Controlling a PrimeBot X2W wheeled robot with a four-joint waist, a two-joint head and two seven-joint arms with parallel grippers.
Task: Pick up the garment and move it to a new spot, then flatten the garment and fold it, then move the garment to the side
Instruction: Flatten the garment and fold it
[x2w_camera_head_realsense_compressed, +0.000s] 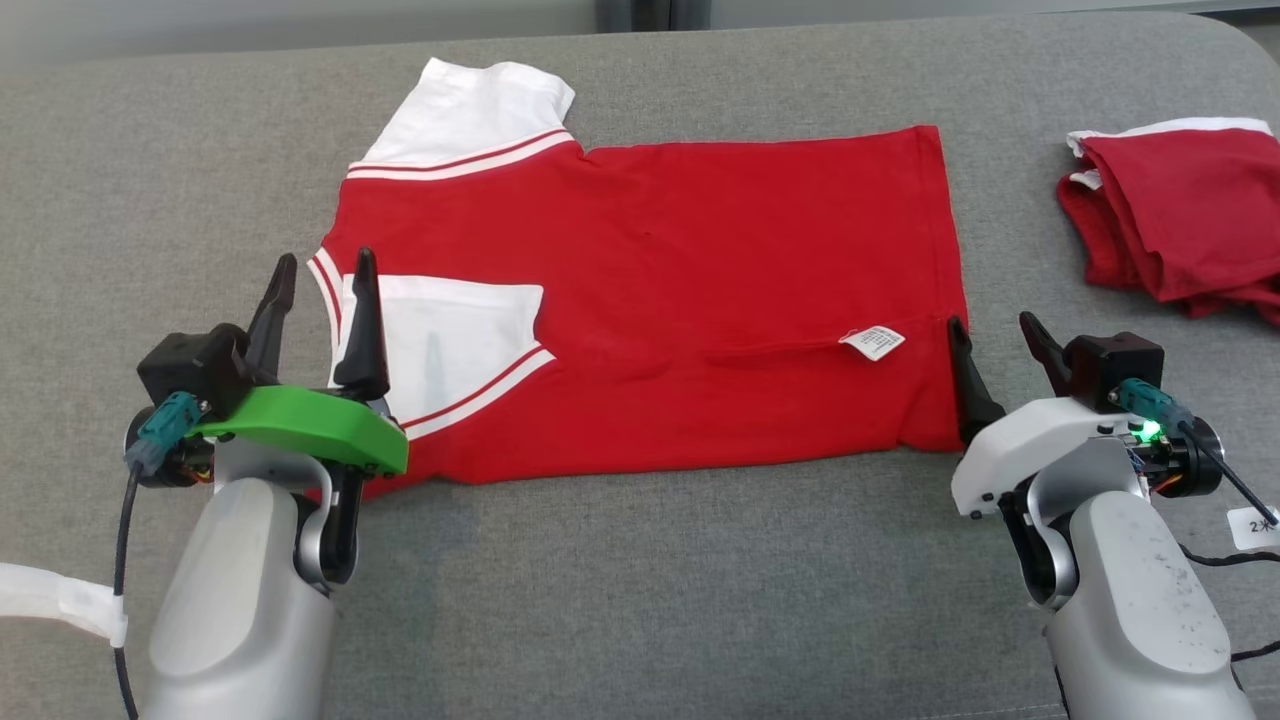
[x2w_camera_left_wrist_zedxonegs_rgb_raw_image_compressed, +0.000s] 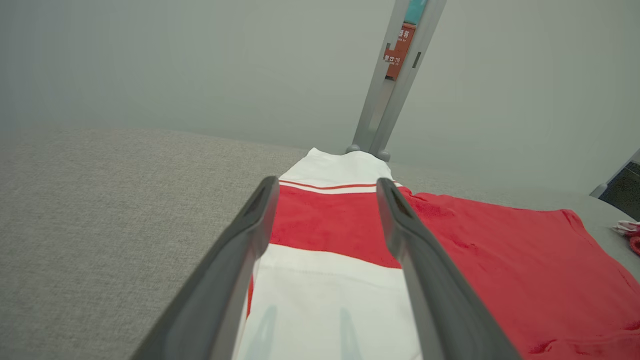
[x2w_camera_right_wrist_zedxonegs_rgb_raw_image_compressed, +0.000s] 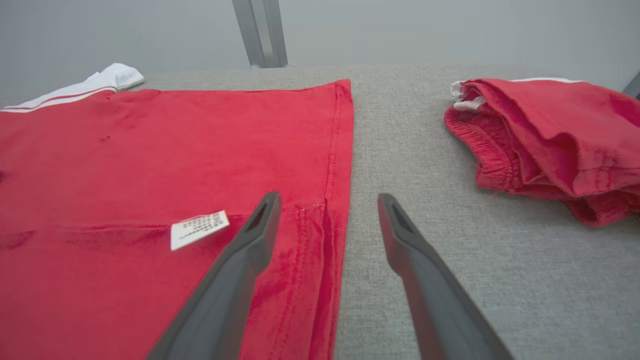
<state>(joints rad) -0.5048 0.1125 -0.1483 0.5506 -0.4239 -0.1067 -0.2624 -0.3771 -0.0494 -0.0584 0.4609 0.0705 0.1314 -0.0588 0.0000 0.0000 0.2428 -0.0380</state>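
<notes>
1. Two claws stand spread and empty. The left gripper (x2w_camera_head_realsense_compressed: 325, 260) hangs over the folded-in white sleeve (x2w_camera_head_realsense_compressed: 450, 330) at the shirt's collar end, and the right gripper (x2w_camera_head_realsense_compressed: 992, 322) straddles the hem's near corner.
2. The red shirt (x2w_camera_head_realsense_compressed: 700, 250) lies flat midway along the grey padded top (x2w_camera_head_realsense_compressed: 640, 600), toward its far edge. Its near long side is turned over, with the label (x2w_camera_head_realsense_compressed: 873, 342) showing.
3. Judged step: fold under way. The far sleeve (x2w_camera_head_realsense_compressed: 480, 110) juts toward the far edge. Grasp it and the far hem corner together and draw both nearward evenly, keeping the crease straight.
4. Room: the top is bare along the near edge and at the left end. A folded red pile (x2w_camera_head_realsense_compressed: 1180, 220) sits by the right edge, apart from the hem, so side placement should avoid it.
</notes>
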